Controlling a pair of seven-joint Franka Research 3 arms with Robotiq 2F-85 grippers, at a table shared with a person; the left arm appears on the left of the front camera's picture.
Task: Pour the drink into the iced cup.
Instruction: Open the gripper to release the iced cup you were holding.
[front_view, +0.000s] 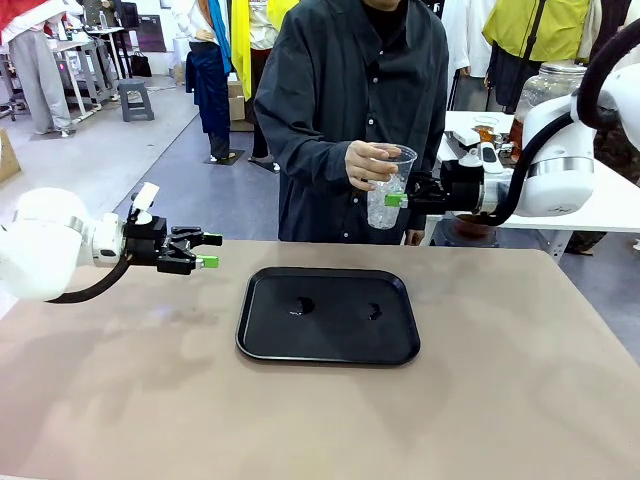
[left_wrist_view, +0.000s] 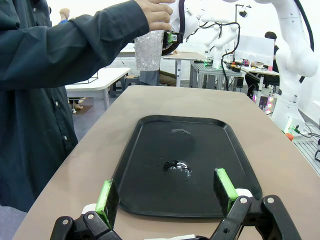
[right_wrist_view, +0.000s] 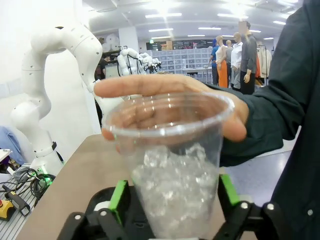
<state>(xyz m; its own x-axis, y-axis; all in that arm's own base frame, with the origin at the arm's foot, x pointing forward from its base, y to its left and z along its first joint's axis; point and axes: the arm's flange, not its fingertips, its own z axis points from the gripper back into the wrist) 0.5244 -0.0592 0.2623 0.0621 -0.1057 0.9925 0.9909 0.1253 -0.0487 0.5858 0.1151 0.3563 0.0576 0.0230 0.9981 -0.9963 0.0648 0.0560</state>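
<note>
Between right gripper (right_wrist_view: 170, 200) fingers, hand-held (right_wrist_view: 170, 100) clear cup (right_wrist_view: 172, 165) of ice (right_wrist_view: 175, 185)

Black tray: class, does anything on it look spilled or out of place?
Yes. Two small wet patches sit on the black tray, one left of centre and one right, glistening like spilled liquid or meltwater.
</note>
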